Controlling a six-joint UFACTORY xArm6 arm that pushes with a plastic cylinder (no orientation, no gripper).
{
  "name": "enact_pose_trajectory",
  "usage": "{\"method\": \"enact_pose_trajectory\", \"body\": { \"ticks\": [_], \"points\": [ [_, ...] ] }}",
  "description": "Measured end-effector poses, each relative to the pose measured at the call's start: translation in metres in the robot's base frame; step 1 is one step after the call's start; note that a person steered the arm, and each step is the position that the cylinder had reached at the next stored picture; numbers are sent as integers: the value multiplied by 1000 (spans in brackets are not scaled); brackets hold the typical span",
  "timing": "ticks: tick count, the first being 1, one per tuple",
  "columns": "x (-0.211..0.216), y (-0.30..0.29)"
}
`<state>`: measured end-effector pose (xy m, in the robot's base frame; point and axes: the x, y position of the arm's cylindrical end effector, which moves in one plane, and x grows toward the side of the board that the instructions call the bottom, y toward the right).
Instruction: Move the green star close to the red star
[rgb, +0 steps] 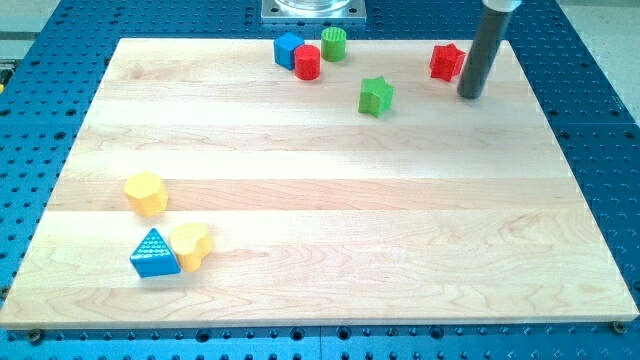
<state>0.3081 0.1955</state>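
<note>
Pale wooden surface: my tip just right of red star, green star left. No claw fitted. Risk: clipping red star, sliding it away.

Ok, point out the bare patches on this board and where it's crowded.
Bare: the wide middle and the view's right, from the green star down to the bottom edge. Crowded: the view's top, with blue block, red cylinder, green cylinder; my tip beside the red star. Bottom left holds yellow block, blue triangle, yellow heart.
</note>
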Motion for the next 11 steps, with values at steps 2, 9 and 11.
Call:
{"method": "enact_pose_trajectory", "body": {
  "ticks": [2, 9, 11],
  "points": [
    [-18, -2],
    [-6, -104],
    [24, -34]
  ]
}}
